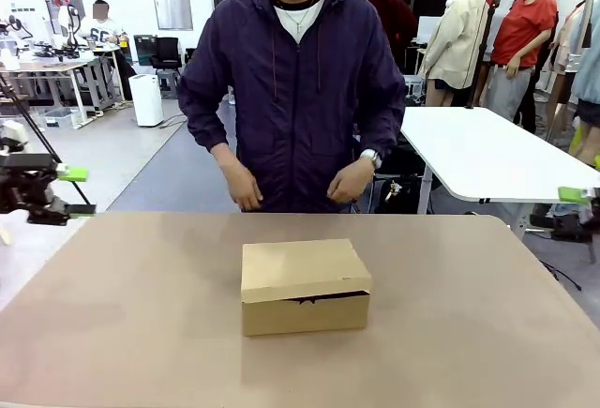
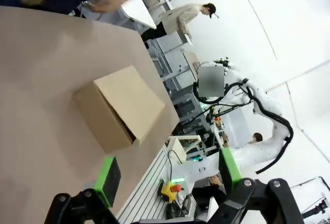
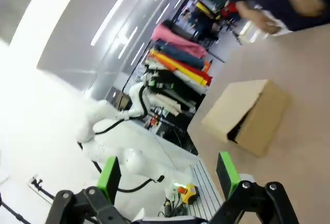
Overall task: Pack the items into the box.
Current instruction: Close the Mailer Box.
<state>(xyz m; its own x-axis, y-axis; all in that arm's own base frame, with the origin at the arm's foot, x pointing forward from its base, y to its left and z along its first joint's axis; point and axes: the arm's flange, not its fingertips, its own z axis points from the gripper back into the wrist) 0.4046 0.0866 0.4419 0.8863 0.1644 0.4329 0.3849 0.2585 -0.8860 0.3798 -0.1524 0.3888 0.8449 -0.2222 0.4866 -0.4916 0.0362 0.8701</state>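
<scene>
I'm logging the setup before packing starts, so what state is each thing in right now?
Plain brown cardboard box: on the table, flap lid down but slightly ajar at the front.
Left gripper: open, holding nothing, off the table's left edge.
Right gripper: open, holding nothing, off the right edge.
Person's hands: empty, held at the waist behind the far edge.

No text or label can be read.

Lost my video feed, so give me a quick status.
Left gripper and right gripper open, empty, off table sides. Box mid-table, lid nearly shut. Person's hands near far edge.
</scene>
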